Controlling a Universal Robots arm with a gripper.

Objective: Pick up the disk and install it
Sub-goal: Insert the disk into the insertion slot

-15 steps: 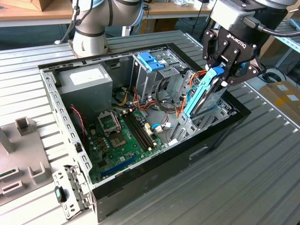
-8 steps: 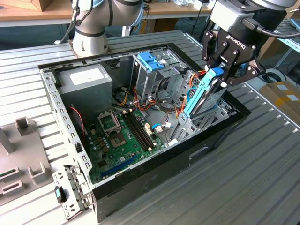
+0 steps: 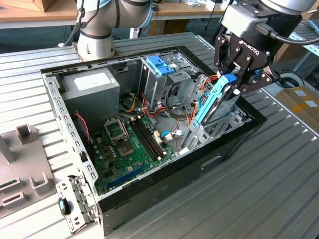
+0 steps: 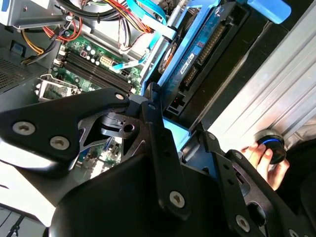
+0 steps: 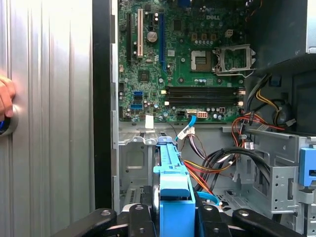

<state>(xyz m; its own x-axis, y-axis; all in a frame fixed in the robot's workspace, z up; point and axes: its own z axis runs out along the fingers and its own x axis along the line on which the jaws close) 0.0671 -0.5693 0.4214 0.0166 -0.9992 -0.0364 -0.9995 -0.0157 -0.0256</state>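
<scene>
On the ribbed metal tabletop (image 3: 279, 164) lies one open computer case (image 3: 189, 169), its single green motherboard (image 3: 129, 149) exposed. At the case's end on the exterior view's right, the arm's one gripper (image 3: 230, 82) is clamped on the upper end of the one disk (image 3: 212, 104), which stands tilted with its lower end down in the case. One hand (image 4: 259, 158) touches a round button (image 4: 270, 143) on the tabletop beside it.

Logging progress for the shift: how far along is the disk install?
Done: the disk is picked up, clamped in the gripper. In hand: it hangs tilted, its lower end reaching into the drive bay at the exterior view's right end of the open computer case. Left: it is not yet seated flat in the bay.
</scene>
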